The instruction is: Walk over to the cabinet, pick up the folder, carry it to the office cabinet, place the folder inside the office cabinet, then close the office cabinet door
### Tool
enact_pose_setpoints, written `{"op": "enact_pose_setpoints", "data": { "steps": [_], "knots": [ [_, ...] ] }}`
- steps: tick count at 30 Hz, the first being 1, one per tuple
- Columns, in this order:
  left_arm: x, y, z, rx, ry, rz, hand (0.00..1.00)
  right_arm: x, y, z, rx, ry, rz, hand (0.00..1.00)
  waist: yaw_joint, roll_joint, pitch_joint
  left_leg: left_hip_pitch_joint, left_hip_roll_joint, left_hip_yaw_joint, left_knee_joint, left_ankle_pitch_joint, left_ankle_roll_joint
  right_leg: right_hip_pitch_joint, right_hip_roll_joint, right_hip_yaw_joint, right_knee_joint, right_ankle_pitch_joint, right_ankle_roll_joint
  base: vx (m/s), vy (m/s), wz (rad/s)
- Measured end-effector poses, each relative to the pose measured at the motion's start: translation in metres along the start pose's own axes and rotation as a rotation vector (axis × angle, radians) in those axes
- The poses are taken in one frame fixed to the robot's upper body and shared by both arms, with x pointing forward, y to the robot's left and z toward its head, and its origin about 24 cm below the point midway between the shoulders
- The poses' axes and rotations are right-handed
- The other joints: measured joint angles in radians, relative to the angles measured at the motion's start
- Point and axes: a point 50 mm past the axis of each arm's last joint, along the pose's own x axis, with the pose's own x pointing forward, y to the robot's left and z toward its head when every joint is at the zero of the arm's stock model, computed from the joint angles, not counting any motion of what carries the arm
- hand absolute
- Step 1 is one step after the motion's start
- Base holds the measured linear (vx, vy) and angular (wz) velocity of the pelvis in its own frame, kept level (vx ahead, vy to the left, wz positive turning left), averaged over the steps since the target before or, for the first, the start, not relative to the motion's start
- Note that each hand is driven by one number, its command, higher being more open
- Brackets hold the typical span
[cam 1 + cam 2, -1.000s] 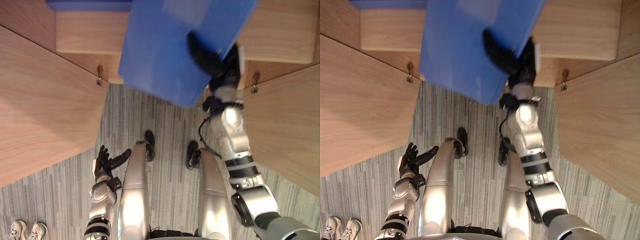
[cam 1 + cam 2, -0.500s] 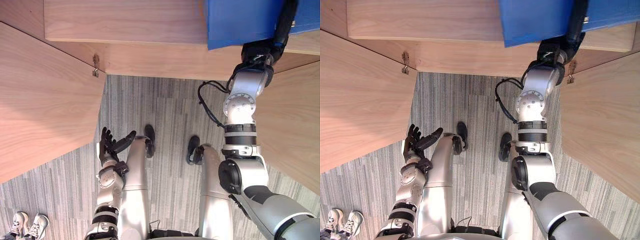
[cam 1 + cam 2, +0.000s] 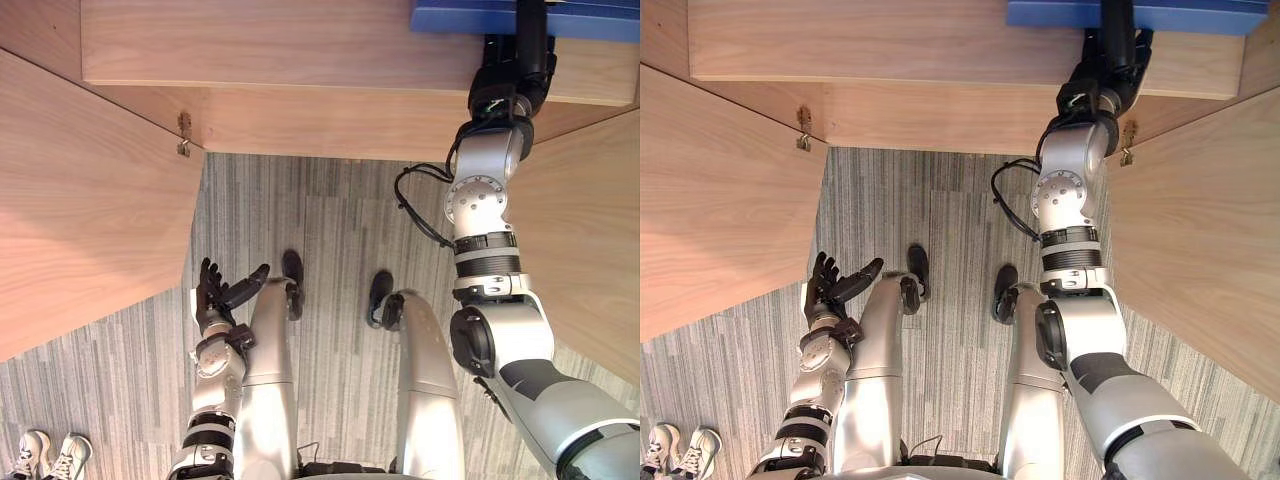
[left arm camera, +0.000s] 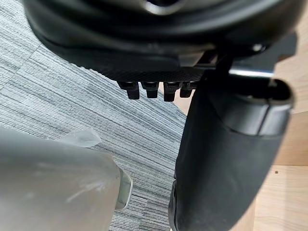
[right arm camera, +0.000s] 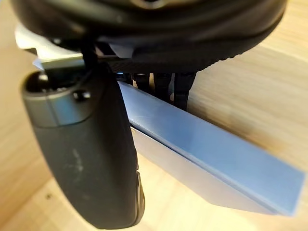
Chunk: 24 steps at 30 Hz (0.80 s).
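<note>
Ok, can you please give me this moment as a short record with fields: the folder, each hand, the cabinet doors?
folder: blue, at the cabinet's wooden shelf, pinched by the right hand
right hand: raised to the shelf, thumb on one face of the folder, fingers on the other
left hand: low, fingers open, holding nothing
doors: left door and right door both open
</note>
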Motion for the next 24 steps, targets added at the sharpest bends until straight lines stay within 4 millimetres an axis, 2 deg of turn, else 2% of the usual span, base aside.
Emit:
{"op": "enact_pose_setpoints", "data": {
  "steps": [4,6,10,12,13,16,20,23,24],
  "knots": [
    [0.0,0.0,-0.001,-0.005,0.003,-0.002,1.0,0.004,0.016,0.001,-0.156,0.009,0.133,1.0,0.0,0.0,-0.001,0.001,0.001,0.0,-0.008,0.009,0.005,0.0,0.0,-0.004,-0.004,0.002,-0.003,-0.01,-0.005,0.0],
    [0.0,0.001,-0.001,-0.01,0.007,-0.006,1.0,0.006,0.028,0.001,-0.338,0.001,0.247,1.0,0.001,-0.001,-0.001,0.004,0.003,0.0,-0.021,0.016,0.005,0.003,0.003,-0.006,-0.018,0.007,-0.005,0.0,0.0,0.0],
    [0.0,0.001,-0.003,0.012,0.013,-0.023,1.0,0.008,0.03,-0.002,-0.64,0.014,0.372,1.0,0.001,-0.001,-0.001,0.018,0.005,-0.001,-0.034,0.016,0.005,0.022,0.003,-0.014,-0.036,0.007,-0.005,0.0,0.0,0.0],
    [0.0,0.001,-0.006,0.022,0.019,-0.036,1.0,0.009,0.026,-0.004,-0.854,-0.005,0.438,1.0,0.0,-0.001,-0.001,0.031,0.005,0.0,-0.046,0.017,0.005,0.037,0.003,-0.018,-0.05,0.008,-0.005,0.0,0.0,0.0],
    [-0.001,0.001,-0.006,0.026,0.02,-0.04,1.0,0.01,0.024,-0.004,-0.898,-0.009,0.45,0.0,0.001,-0.001,-0.001,0.034,0.005,0.001,-0.049,0.017,0.005,0.041,0.003,-0.018,-0.053,0.008,-0.004,0.0,0.0,0.0],
    [-0.002,0.002,-0.009,0.05,0.028,-0.062,1.0,0.014,0.017,0.005,-1.142,-0.039,0.516,0.0,0.0,-0.002,-0.001,0.048,0.002,0.002,-0.067,0.019,0.005,0.056,0.002,-0.021,-0.071,0.01,-0.002,0.0,0.005,0.02],
    [-0.002,0.002,-0.011,0.059,0.037,-0.079,1.0,0.019,0.012,0.018,-1.356,-0.088,0.566,0.0,-0.003,-0.002,-0.001,0.059,-0.002,0.012,-0.081,0.02,0.006,0.064,-0.007,-0.026,-0.079,0.01,-0.002,0.0,0.004,0.02],
    [-0.003,0.005,-0.018,0.074,0.067,-0.077,1.0,0.02,0.002,0.016,-1.497,-0.079,0.578,0.0,-0.007,-0.004,-0.002,0.099,-0.001,0.032,-0.106,0.019,0.006,0.101,-0.014,-0.026,-0.102,0.011,-0.001,0.0,0.002,0.01],
    [-0.003,0.007,-0.018,0.079,0.068,-0.08,1.0,0.019,-0.002,0.015,-1.524,-0.064,0.584,0.0,-0.007,-0.013,-0.007,0.106,-0.001,0.038,-0.115,0.019,0.007,0.106,-0.016,-0.026,-0.109,0.011,-0.001,0.0,0.0,0.0]
  ]
}}
